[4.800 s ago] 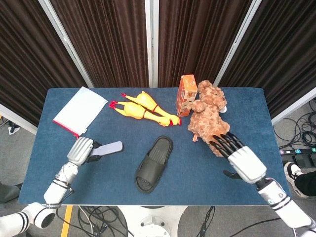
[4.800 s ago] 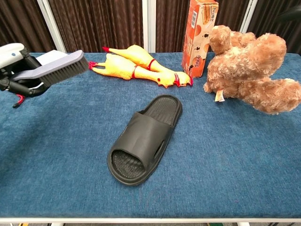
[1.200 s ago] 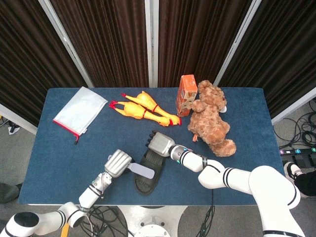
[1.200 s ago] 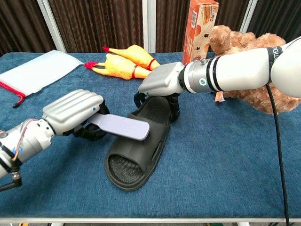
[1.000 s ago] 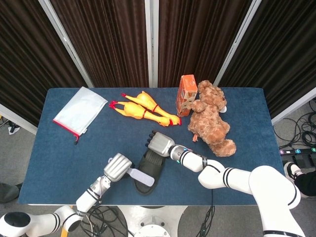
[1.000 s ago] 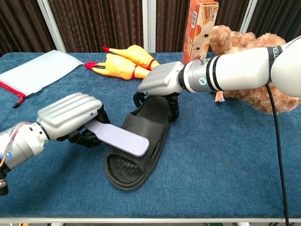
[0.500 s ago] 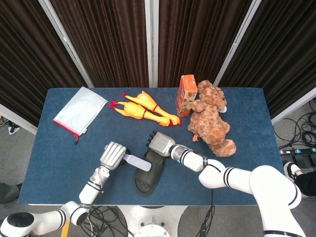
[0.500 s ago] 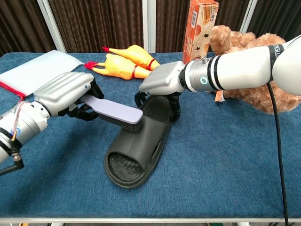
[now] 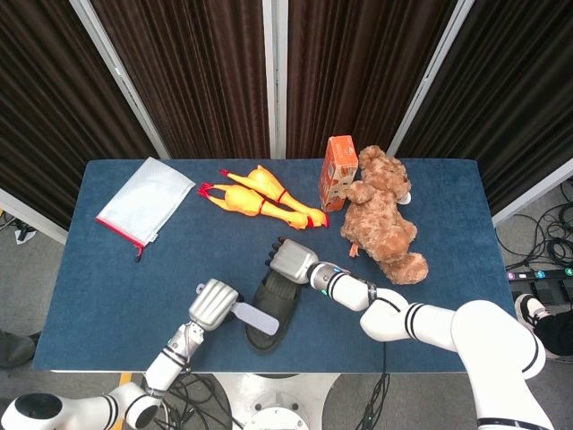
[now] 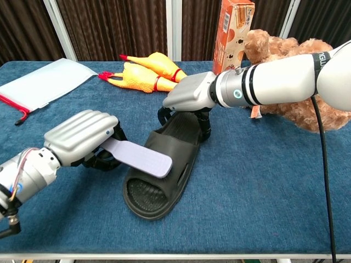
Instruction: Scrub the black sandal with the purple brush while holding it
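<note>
1. We note a blue-covered table (image 9: 107, 269) set before dark curtains (image 9: 197, 72) with white posts.
2. Along the far side lie a white pouch (image 9: 146, 199), two rubber chickens (image 9: 260, 199), an orange carton (image 9: 339, 170) and a plush bear (image 9: 380, 215).
3. The black sandal (image 10: 164, 164) lies at the centre front.
4. The right hand (image 10: 189, 98) grasps its far end.
5. The left hand (image 10: 82, 137) grips the purple brush (image 10: 140, 157), whose head lies across the sandal's strap.

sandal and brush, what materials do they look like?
Black sandal: likely molded foam or rubber, matte, one-piece with ridged footbed. Purple brush: smooth pale-purple back, probably hard plastic; bristles hidden. Left hand holds it; right hand grips the sandal.
</note>
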Tool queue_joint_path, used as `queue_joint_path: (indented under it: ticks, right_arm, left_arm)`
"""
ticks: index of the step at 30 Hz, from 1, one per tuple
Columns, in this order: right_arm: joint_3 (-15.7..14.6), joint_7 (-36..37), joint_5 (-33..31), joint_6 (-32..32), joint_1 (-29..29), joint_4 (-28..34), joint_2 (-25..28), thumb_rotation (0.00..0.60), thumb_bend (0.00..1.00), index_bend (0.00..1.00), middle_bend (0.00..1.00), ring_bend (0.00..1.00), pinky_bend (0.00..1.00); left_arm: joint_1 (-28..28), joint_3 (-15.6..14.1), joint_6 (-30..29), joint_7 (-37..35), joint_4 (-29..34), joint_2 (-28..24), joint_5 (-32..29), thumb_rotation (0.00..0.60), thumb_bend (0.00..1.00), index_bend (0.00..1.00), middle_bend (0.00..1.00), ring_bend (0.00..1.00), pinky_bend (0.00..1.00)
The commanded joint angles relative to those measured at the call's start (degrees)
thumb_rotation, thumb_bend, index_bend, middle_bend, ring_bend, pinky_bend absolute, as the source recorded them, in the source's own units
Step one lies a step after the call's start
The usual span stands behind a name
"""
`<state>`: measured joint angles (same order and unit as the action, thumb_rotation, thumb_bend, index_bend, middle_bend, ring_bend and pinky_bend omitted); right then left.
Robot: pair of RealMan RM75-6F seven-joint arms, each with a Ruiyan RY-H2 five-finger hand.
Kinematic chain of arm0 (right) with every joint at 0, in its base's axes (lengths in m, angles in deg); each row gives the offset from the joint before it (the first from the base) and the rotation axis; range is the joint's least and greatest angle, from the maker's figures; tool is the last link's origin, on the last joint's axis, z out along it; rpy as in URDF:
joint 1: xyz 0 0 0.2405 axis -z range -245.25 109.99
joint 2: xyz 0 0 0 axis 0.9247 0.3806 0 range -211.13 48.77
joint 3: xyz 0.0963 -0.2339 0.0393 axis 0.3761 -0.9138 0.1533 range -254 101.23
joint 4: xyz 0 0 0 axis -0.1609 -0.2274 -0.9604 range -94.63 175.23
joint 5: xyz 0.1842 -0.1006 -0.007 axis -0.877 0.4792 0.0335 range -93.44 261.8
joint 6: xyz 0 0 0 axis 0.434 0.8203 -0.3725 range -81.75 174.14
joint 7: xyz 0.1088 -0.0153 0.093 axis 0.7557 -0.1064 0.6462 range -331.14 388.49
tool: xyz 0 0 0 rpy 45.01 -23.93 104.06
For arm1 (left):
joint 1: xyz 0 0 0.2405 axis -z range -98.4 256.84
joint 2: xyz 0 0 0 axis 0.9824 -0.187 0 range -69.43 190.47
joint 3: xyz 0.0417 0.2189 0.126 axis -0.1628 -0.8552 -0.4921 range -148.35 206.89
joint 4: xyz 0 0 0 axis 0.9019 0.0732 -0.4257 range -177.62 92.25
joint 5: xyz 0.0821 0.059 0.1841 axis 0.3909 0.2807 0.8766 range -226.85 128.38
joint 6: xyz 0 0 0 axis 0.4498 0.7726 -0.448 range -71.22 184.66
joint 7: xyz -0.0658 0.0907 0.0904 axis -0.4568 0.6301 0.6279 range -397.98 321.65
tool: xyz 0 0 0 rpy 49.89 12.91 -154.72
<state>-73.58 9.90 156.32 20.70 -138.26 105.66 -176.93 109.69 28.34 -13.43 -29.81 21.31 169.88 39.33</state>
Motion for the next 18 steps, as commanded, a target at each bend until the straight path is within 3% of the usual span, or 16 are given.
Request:
queue_joint_path:
  ticks: [1, 4, 7, 10, 12, 18]
  right_arm:
    - [0.0, -0.1, -0.1, 0.0, 0.0, 0.2, 0.1, 0.6, 0.11, 0.43, 0.36, 0.15, 0.16]
    - [-0.1, -0.2, -0.2, 0.1, 0.0, 0.8, 0.4, 0.6, 0.11, 0.35, 0.33, 0.1, 0.14]
    - [-0.4, -0.9, -0.7, 0.4, 0.0, 1.5, 1.1, 0.6, 0.1, 0.18, 0.21, 0.02, 0.07]
    - [-0.7, -1.9, -1.7, 0.4, 0.1, 2.4, 1.9, 0.6, 0.08, 0.01, 0.05, 0.0, 0.0]
    - [-0.8, -2.6, -2.3, -0.2, 0.2, 3.6, 2.8, 0.6, 0.07, 0.0, 0.0, 0.0, 0.0]
    - [-0.1, -4.6, -4.0, -3.8, 1.1, 9.6, 6.9, 0.6, 0.05, 0.0, 0.0, 0.0, 0.0]
  left_arm:
    - [-0.8, -1.2, -0.2, 1.3, 4.0, -2.6, 0.9, 0.6, 0.51, 1.0, 1.0, 1.0, 1.0]
    - [-1.5, -1.2, -1.4, 1.3, 7.4, -4.8, 1.3, 0.6, 0.51, 1.0, 1.0, 1.0, 1.0]
    - [-2.6, -0.6, -3.1, 0.6, 10.0, -6.6, 0.9, 0.6, 0.51, 1.0, 1.0, 1.0, 1.0]
    - [-4.0, 0.6, -4.8, -0.4, 11.4, -8.5, -0.5, 0.6, 0.51, 1.0, 1.0, 1.0, 1.0]
    - [-4.9, 1.8, -5.3, -1.5, 11.0, -9.4, -2.2, 0.6, 0.51, 1.0, 1.0, 1.0, 1.0]
    - [-4.8, 5.9, -0.2, -1.3, 6.1, -9.6, -10.1, 0.6, 0.51, 1.0, 1.0, 1.0, 1.0]
